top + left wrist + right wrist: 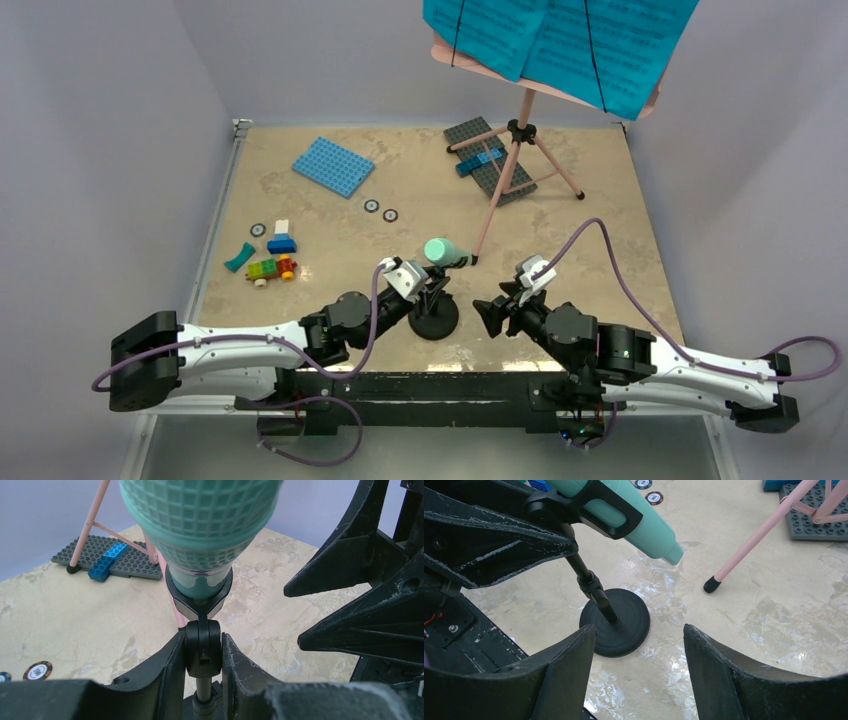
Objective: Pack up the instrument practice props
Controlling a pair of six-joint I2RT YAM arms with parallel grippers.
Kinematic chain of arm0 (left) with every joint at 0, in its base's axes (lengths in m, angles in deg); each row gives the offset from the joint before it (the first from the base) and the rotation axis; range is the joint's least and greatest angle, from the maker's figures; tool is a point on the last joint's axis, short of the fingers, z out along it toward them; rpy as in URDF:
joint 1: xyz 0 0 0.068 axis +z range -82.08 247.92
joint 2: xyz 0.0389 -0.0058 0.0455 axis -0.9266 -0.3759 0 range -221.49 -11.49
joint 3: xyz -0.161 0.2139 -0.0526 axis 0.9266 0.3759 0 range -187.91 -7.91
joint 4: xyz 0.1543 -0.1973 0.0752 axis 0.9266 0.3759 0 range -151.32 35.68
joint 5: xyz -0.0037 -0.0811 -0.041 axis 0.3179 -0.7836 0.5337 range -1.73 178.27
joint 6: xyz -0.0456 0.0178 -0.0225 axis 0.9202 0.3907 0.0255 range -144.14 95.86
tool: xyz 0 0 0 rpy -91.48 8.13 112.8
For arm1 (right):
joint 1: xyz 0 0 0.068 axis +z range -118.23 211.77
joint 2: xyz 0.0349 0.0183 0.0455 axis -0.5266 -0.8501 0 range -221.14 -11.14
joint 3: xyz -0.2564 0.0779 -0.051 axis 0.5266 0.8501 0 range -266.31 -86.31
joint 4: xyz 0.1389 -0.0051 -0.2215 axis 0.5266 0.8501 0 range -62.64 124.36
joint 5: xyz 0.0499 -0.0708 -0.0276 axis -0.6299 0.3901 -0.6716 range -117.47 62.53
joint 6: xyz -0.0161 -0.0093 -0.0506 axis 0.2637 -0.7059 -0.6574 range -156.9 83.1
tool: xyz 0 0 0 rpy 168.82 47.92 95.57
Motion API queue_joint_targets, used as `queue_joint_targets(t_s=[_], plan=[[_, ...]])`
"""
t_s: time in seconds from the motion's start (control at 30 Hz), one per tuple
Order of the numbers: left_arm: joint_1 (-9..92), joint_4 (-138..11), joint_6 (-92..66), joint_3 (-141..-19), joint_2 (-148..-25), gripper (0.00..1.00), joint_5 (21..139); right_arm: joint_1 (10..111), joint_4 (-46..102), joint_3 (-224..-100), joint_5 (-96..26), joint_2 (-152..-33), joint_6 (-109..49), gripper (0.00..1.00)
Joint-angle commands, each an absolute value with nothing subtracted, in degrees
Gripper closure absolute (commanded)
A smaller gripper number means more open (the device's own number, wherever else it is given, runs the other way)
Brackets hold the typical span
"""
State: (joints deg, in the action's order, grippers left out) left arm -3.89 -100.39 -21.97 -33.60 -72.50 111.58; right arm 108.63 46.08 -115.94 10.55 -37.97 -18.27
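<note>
Though tilted on black stand (616,622), mint mesh-headed microphone (200,525); left fingers (160,680) seemingly clamping stand, right fingers (564,680) apart.

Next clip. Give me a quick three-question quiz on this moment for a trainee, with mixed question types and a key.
1. Where on the black mic stand does the left claw close?
A) the round base
B) the swivel joint under the mint microphone
C) the lower pole
2. True or false: the cyan sheet-music pages are already off the pink music stand.
3. Fill in: the right claw is ____ and holds nothing.
Key: 1 B; 2 false, they sit on it; 3 open.
</note>
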Motion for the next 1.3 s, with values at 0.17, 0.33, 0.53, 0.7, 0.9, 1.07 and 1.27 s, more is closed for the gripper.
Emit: queue_joint_targets(t_s=[0.17, 0.33, 0.53, 0.7, 0.9, 1.07, 1.27], plan=[[-4.1, -104.1, -21.6, -33.1, -73.5, 1.0, 111.9, 108.8, 45.2, -115.6, 11.0, -37.1, -16.4, 0.32], [-4.1, -106.8, -20.7, -29.9, -75.1, 1.0, 112.5, 108.8, 44.5, -115.2, 10.1, -37.3, -16.2, 0.32], [-4.2, -109.6, -17.8, -26.2, -76.8, 1.0, 112.9, 108.8, 43.7, -115.4, 9.0, -38.2, -15.9, 0.3], [-4.1, -111.1, -16.8, -24.9, -78.0, 1.0, 113.0, 108.8, 43.0, -115.5, 7.7, -39.8, -15.0, 0.27], [-4.2, -113.3, -14.7, -23.3, -81.6, 1.0, 112.2, 108.7, 41.4, -114.8, 6.6, -40.7, -13.4, 0.19], [-4.2, -115.6, -12.2, -21.7, -85.0, 1.0, 111.8, 108.5, 40.3, -114.5, 6.6, -40.4, -13.3, 0.19], [-4.2, -117.5, -9.7, -20.2, -86.2, 1.0, 111.2, 108.6, 33.9, -112.8, 9.3, -38.9, -17.9, 0.21]])
